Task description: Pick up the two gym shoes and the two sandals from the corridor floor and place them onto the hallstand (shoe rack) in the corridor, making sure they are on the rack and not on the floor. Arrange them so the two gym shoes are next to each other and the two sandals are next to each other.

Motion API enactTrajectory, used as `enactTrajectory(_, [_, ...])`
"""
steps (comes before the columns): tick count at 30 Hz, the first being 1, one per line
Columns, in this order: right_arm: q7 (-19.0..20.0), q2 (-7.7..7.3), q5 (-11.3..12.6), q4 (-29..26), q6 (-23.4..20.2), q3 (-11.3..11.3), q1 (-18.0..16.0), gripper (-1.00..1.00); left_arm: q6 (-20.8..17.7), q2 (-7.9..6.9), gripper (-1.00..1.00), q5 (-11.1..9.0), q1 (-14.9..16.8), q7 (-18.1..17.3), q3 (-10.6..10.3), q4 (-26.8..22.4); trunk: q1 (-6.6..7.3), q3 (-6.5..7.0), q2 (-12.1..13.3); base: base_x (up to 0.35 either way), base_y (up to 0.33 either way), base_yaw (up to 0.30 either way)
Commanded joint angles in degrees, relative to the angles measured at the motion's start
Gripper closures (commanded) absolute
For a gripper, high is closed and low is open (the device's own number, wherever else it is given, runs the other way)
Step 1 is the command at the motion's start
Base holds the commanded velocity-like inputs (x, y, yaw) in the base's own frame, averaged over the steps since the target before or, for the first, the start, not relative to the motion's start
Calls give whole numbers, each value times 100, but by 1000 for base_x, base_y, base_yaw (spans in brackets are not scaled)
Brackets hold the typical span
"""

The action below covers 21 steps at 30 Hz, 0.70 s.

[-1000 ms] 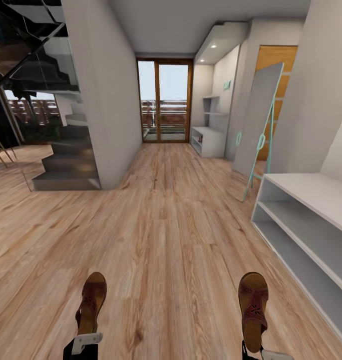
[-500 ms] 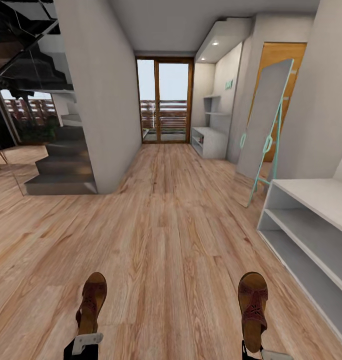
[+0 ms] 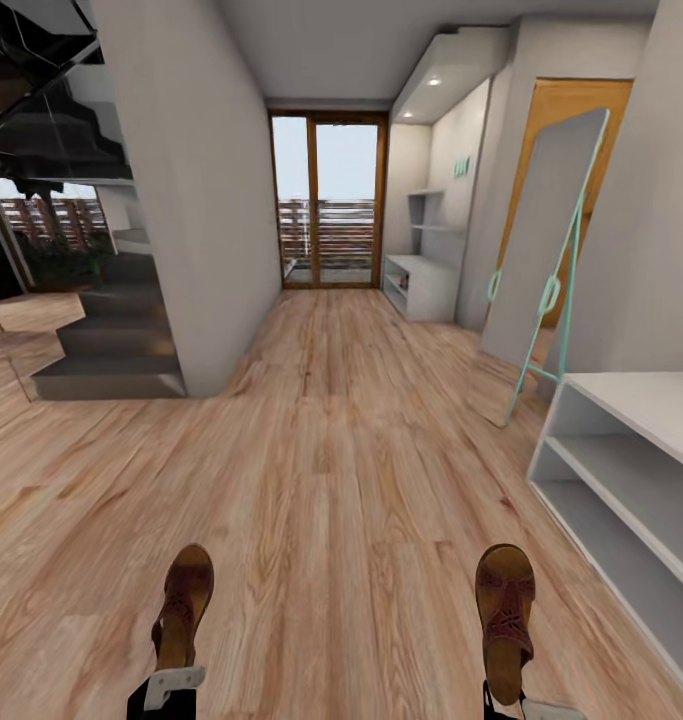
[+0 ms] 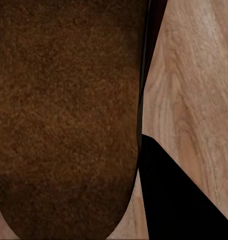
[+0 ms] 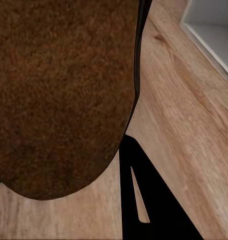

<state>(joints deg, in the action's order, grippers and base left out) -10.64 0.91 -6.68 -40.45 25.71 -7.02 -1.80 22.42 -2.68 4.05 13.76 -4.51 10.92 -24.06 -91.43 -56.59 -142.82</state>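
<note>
Two sandals are up off the corridor floor (image 3: 331, 450), one per arm: the left sandal (image 3: 184, 603) carried by the left gripper (image 3: 171, 685), the right sandal (image 3: 505, 605) by the right gripper (image 3: 511, 700), both held by the heel end with toes pointing ahead toward the hallstand (image 3: 418, 283) at the far end of the corridor. Fingers look pinched on each heel, though the contact itself sits at the frame edge and is hard to read. Wrist views show mostly brown sole, left (image 4: 63, 115) and right (image 5: 58, 95), over wood planks. The white two-shelf bench (image 3: 631, 470) stands much nearer, well short of the hallstand on the same side; a leaning mirror (image 3: 546, 240) sits between the two. Gym shoes aren't visible. Handling guess: sandals are light, soles fairly stiff, straps soft and floppy, so a heel or sole-edge grip should hold better than a strap. A heel grip leaves the toe cantilevered; it may droop or swing on turns. Leather may slip somewhat.
</note>
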Motion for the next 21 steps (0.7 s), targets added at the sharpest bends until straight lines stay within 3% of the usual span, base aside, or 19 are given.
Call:
enactTrajectory(1, [-26, 6, -62, 2, 10, -19, -4, 100, 17, 4, 100, 61, 4, -41, 50, 3, -2, -5, -2, 340, 0, 0])
enactTrajectory(21, [-26, 4, -62, 2, 13, -26, -1, 100, 17, 4, 100, 68, 4, -41, 49, 7, -2, -5, -2, 340, 0, 0])
